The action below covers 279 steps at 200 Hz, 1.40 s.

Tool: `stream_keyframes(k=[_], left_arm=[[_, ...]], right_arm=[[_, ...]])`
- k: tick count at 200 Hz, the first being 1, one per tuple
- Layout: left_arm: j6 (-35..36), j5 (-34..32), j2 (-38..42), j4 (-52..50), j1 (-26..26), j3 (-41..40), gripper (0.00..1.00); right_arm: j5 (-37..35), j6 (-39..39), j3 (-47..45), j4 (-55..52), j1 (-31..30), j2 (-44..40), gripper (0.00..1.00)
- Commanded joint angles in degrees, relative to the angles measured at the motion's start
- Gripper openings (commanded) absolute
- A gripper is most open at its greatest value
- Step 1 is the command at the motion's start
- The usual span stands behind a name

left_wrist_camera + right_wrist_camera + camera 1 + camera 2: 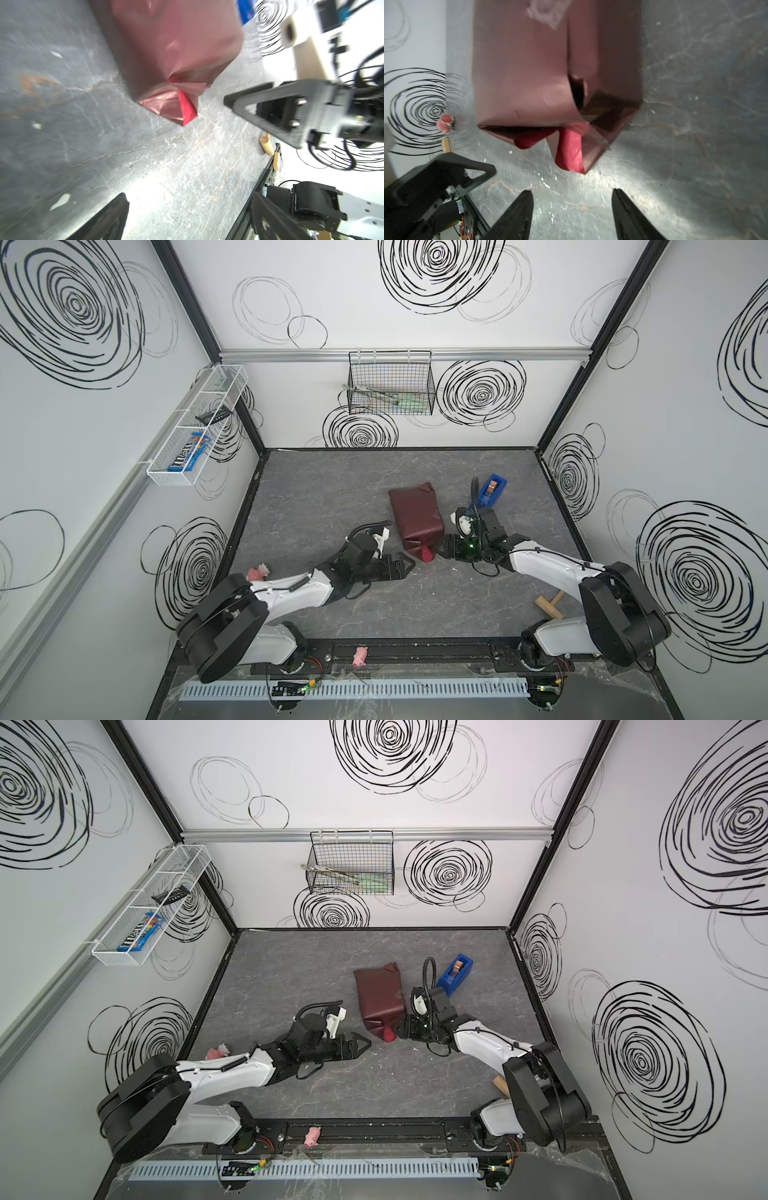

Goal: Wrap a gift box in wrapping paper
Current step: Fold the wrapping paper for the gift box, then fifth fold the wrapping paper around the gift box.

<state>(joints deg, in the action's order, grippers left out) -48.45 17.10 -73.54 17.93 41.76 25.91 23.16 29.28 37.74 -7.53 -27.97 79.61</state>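
Gaping wide and empty just short of the parcel's near end, the left gripper and right gripper hold nothing, so the maroon wrapping paper, lying mid-table with the gift box hidden inside, could spring open at its loose red flap, which looks unsecured.

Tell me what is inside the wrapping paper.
The wrapping paper is folded into a boxy bundle. Its near end gapes, showing only its bright red underside and shadow. The gift box itself is covered, so not visible.
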Motion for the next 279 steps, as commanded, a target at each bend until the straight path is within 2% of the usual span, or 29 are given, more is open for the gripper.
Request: stream_keyframes(k=[1, 12, 31, 78, 150, 227, 249, 279], left_arm=[[3.5, -3.69, 4.82, 0.37, -0.98, -0.69, 0.96], [2.03, -6.0, 7.06, -1.09, -1.1, -0.68, 0.96], [3.84, -4.38, 9.93, -0.52, -2.55, -1.5, 0.96], [10.36, 0.07, 12.14, -4.85, -6.14, -0.6, 0.96], [13.37, 3.38, 13.24, -4.03, -9.49, -2.83, 0.96], [13.2, 3.2, 16.23, -4.91, -10.59, -4.33, 0.96], [13.2, 3.29, 16.23, -4.93, -10.64, -4.22, 0.96], [13.38, 3.31, 16.28, -5.05, -10.53, -4.29, 0.96]], right_arm=[[-1.43, -0.11, 4.06, -11.84, -0.78, 0.99, 0.69], [-2.9, -0.03, 5.36, -13.4, -1.4, 2.13, 0.69], [-3.86, 1.39, 6.47, -14.06, -1.57, 4.53, 0.66], [-4.73, 6.29, 7.38, -12.26, -2.08, 11.16, 0.45], [-5.3, 10.43, 9.0, -9.04, -3.3, 14.92, 0.42], [-9.7, 17.57, 7.13, -3.94, -5.09, 15.4, 0.25], [-9.51, 19.11, 6.43, -2.21, -5.28, 15.41, 0.17], [-9.39, 20.51, 6.2, -0.82, -5.37, 15.4, 0.15]])
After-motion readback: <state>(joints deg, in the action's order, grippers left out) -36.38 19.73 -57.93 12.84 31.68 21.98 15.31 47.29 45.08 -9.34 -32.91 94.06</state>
